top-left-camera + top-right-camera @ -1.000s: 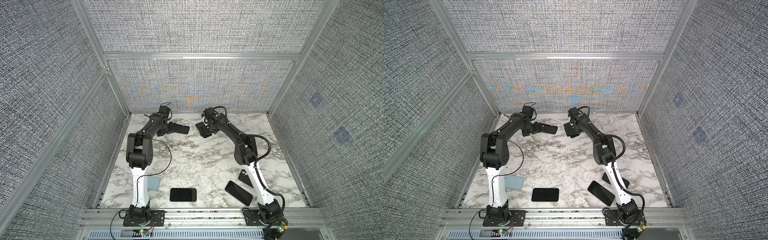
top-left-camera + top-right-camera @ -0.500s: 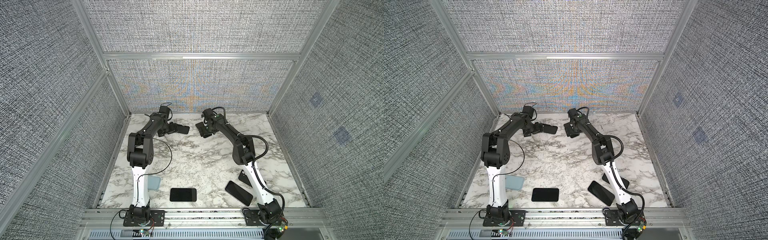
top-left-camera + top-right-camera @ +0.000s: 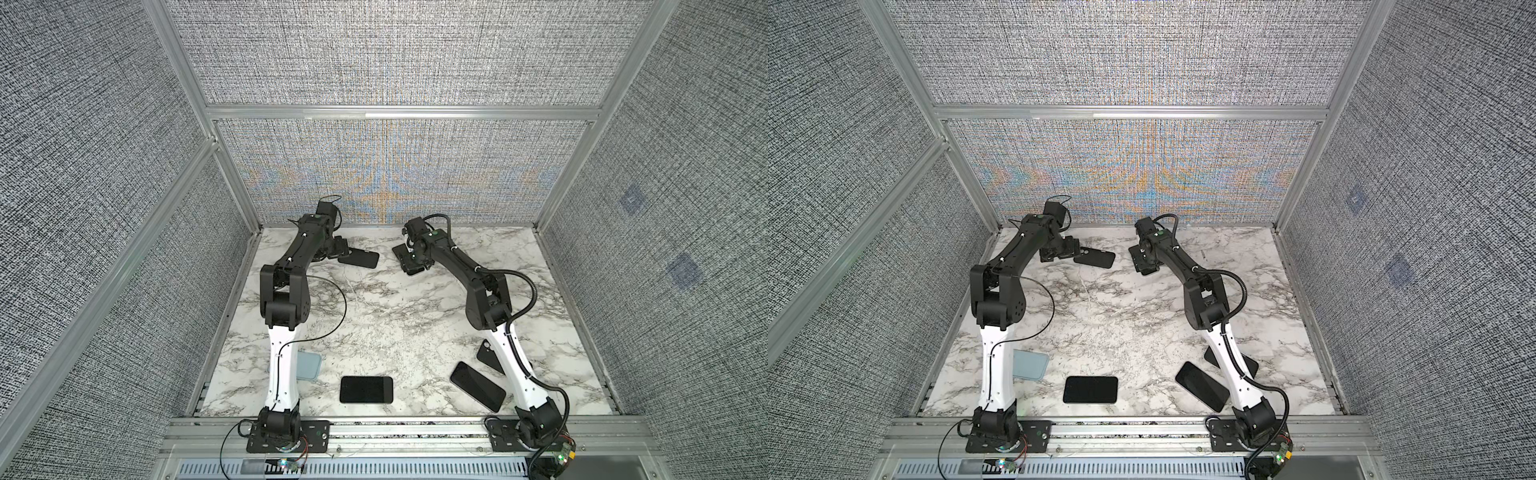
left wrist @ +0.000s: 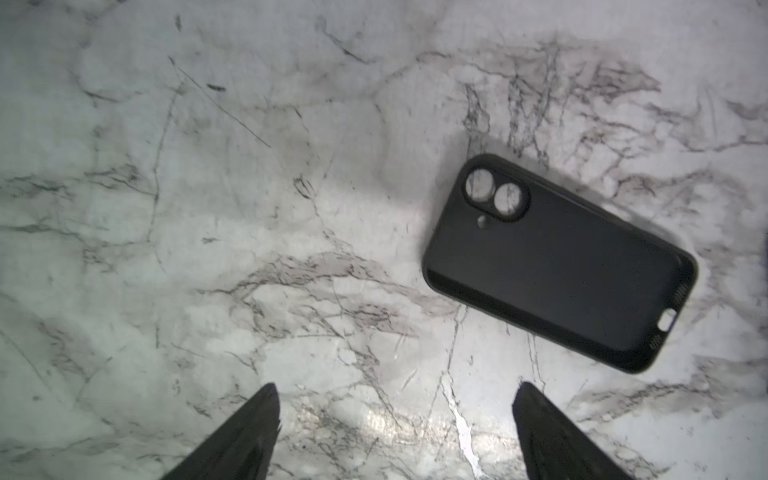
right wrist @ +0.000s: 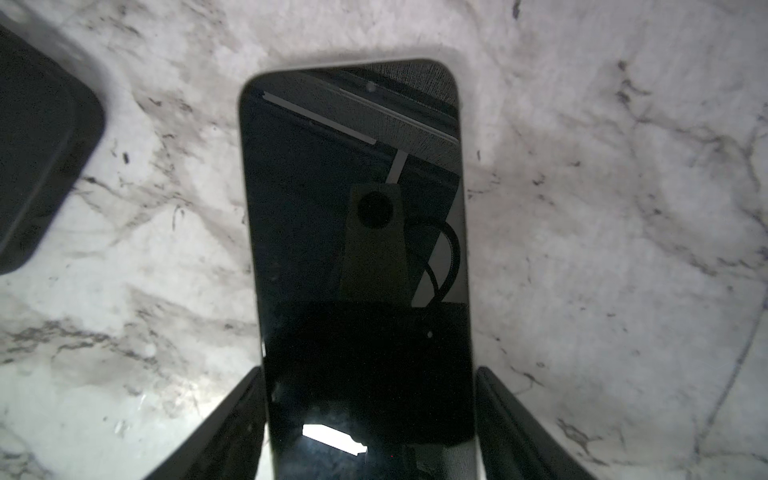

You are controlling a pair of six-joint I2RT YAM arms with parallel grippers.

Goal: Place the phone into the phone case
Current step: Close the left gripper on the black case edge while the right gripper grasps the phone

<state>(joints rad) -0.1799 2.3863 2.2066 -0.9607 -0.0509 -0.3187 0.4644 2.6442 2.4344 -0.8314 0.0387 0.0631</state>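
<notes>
top views: left gripper (image 3: 337, 250) just beside black phone case (image 3: 360, 259); right gripper (image 3: 410, 262) near case, apart | left wrist: fingers (image 4: 249, 436) spread wide, empty, case beyond tips | right wrist: phone (image 5: 353, 208) screen-up, near case corner, fingers flanking both long edges, clamped or not: cannot tell

- No writing, brand, number or sign can be read in any view.
- The phone (image 5: 357, 249), centre of the right wrist view, shows only a dark glass face with reflections.
- The phone case (image 4: 552, 266), right of centre in the left wrist view, is plain black and bears no print.
</notes>
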